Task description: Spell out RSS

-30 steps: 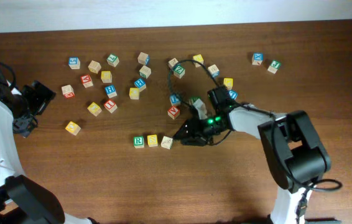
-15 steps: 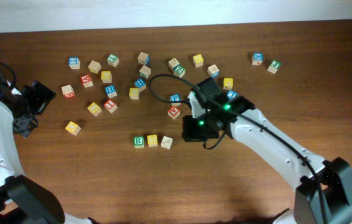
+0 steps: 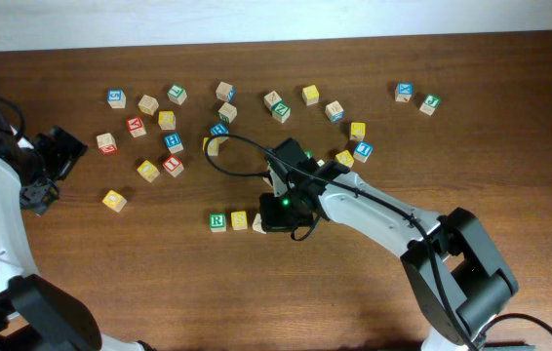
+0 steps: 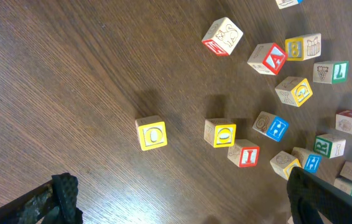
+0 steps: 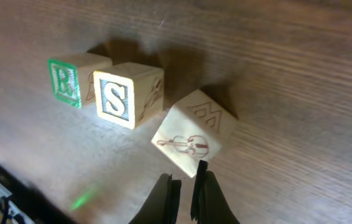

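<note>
Before the closed, empty right pincer [image 5: 186, 177]: R cube [image 5: 64, 81], S cube [image 5: 117, 95], third cube [image 5: 192, 133] showing a violin.

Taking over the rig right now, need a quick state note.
Left gripper: open, empty, off at the table's left side, away from the row.
Right gripper: shut, empty, tips at the third cube.
R and first S: side by side in a row.
Third cube: askew just after the S, shows a violin picture, no S visible.
Left to do: get its S face up and square it into the row.
</note>
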### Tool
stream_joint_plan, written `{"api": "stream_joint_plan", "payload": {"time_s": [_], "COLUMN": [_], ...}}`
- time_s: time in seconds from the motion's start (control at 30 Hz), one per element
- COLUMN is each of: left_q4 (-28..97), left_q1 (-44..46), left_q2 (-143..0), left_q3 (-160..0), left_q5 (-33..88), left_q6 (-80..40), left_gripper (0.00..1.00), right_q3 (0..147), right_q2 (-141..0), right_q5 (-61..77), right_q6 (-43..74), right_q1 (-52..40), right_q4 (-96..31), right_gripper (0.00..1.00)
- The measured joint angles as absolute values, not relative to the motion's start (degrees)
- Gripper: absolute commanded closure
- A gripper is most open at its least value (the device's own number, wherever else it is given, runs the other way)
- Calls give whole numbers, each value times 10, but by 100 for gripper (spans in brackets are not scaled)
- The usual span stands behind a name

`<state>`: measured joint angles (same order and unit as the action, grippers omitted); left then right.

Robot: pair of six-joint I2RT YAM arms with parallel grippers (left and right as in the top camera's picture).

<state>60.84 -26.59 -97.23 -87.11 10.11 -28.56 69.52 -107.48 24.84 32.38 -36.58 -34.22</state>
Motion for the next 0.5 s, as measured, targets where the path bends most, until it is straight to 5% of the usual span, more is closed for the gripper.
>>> {"api": "stream_joint_plan", "payload": {"time_s": [0.5], "left_q4": [609], "left_q1": [-266], "left_q2": [-972], "left_q3": [-871], "left_q5": [101], "left_q6": [-286], "left_gripper": [1], "right_q3": [704], "right_q2": [-1075], "right_q5": [233], "right_q6": [357], "right_q1": [-373], "right_q4": [-305], "right_gripper": [96]}}
